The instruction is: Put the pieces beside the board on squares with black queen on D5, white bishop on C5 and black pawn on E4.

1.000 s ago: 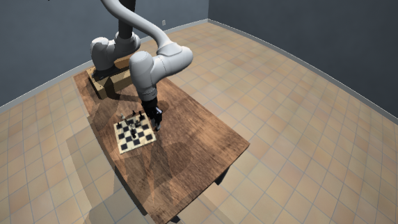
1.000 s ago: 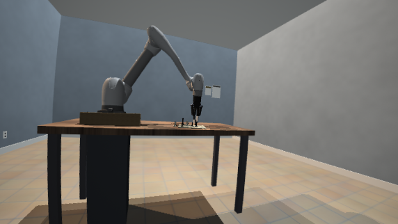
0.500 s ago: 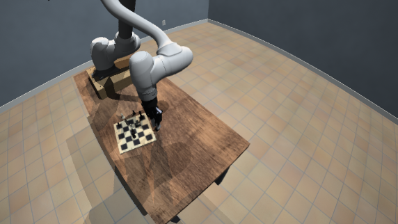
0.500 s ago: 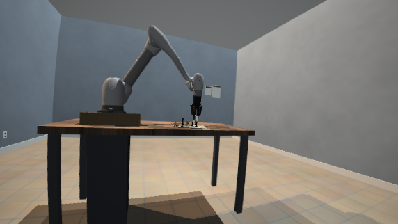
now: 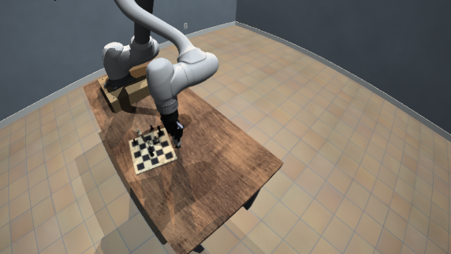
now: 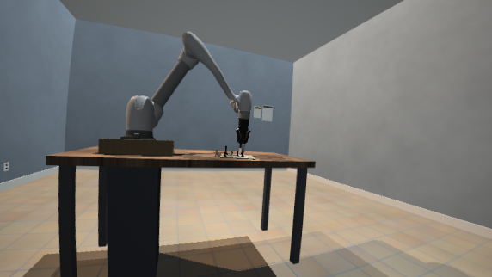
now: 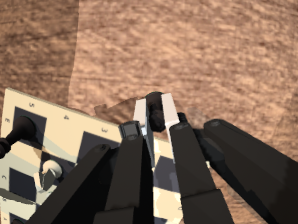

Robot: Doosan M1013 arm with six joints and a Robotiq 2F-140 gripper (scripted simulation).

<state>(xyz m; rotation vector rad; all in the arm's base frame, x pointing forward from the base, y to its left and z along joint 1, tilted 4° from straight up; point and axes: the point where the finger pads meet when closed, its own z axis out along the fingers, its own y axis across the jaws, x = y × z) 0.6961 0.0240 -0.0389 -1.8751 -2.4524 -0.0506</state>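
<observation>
The chessboard [image 5: 154, 152] lies on the wooden table, and it also shows in the wrist view [image 7: 60, 156]. My gripper [image 5: 177, 143] stands low at the board's right edge, over the table just beside it. In the wrist view my fingertips are shut on a small black round-headed piece, the black pawn [image 7: 154, 110], which stands upright between the pads. Several dark and light pieces [image 5: 151, 139] stand on the board's far half. I cannot tell the black queen and the white bishop apart from the others at this size.
The arm's wooden base block [image 5: 126, 88] sits at the table's far end. A black piece [image 7: 20, 131] and a light piece [image 7: 49, 172] stand on the board to the left of my fingers in the wrist view.
</observation>
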